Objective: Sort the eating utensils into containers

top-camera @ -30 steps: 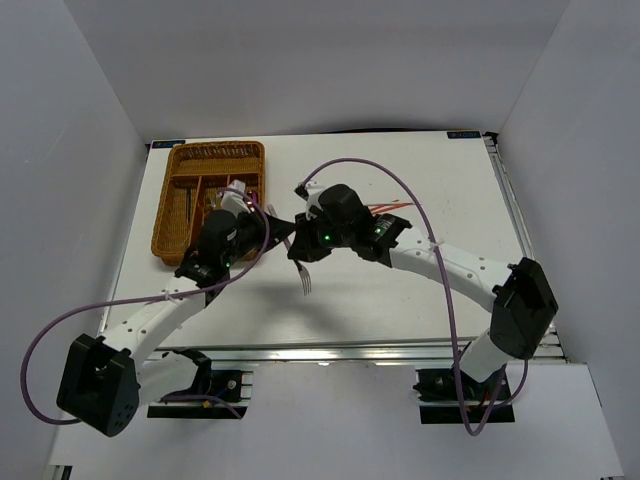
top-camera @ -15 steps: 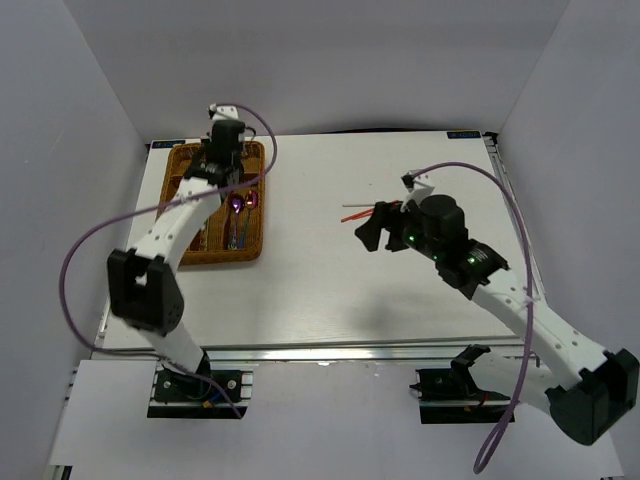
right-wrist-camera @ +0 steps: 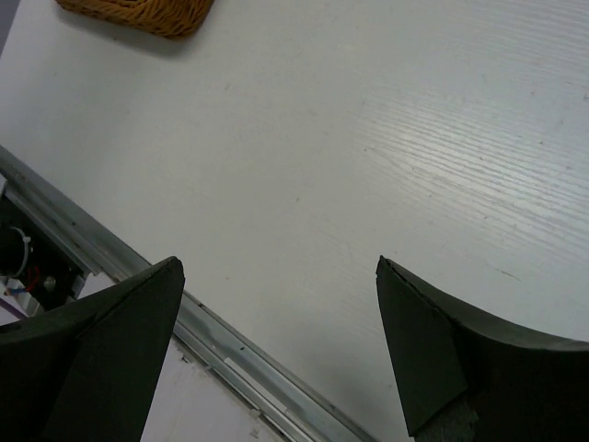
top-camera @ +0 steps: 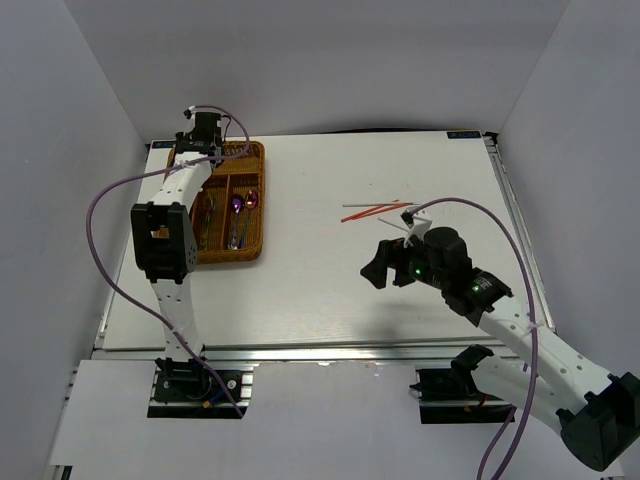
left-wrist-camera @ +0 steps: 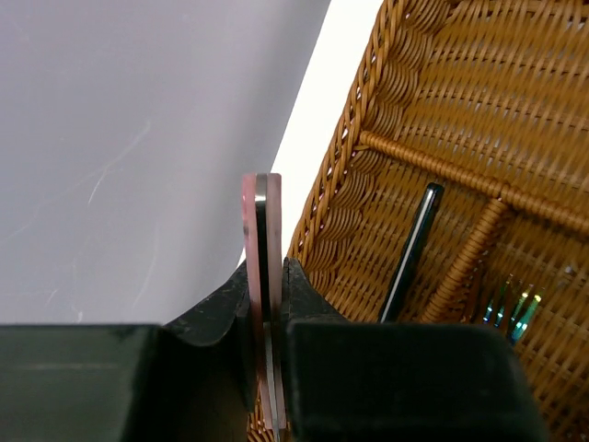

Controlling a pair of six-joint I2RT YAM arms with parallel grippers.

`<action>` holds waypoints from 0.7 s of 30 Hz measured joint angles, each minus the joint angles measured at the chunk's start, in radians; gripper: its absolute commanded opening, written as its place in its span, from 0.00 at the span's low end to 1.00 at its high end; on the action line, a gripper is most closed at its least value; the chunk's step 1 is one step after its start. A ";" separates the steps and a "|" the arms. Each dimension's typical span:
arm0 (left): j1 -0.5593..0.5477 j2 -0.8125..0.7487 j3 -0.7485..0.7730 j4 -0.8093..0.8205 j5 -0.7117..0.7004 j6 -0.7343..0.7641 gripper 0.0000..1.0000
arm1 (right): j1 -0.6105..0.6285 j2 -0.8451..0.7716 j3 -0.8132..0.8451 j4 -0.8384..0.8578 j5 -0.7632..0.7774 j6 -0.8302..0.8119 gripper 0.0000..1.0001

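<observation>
Left wrist view alone shows the left claw (left-wrist-camera: 267, 318) clenched on a slim pink-silver utensil (left-wrist-camera: 261, 221), edge-on, long axis straight out toward the wall, just beside the wicker tray (left-wrist-camera: 442, 110) rim. Top view: tray in the desk's (top-camera: 300, 300) far left corner, purple spoons (top-camera: 243, 203) lengthwise inside. Chopsticks (top-camera: 370, 210) lie crosswise mid-desk. Right claw (top-camera: 376, 266) released, spread wide toward the near edge.

right gripper (right-wrist-camera: 278, 262) spread wide, dark fingers (right-wrist-camera: 101, 354) at the bottom corners, above the white table (right-wrist-camera: 386, 120), corner of the wicker tray (right-wrist-camera: 138, 14) at top left, metal edge rail (right-wrist-camera: 221, 354) running diagonally across lower left.
</observation>
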 measured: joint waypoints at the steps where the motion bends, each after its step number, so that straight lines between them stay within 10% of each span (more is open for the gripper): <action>1: 0.000 0.003 -0.007 0.004 -0.002 0.006 0.00 | 0.000 0.000 -0.006 0.003 -0.011 0.003 0.89; 10: 0.038 0.057 -0.045 0.026 0.011 0.003 0.02 | 0.000 -0.038 -0.006 0.060 -0.066 0.032 0.89; 21: 0.063 0.162 -0.010 -0.020 0.064 -0.038 0.61 | 0.000 -0.035 -0.006 0.079 -0.078 0.036 0.89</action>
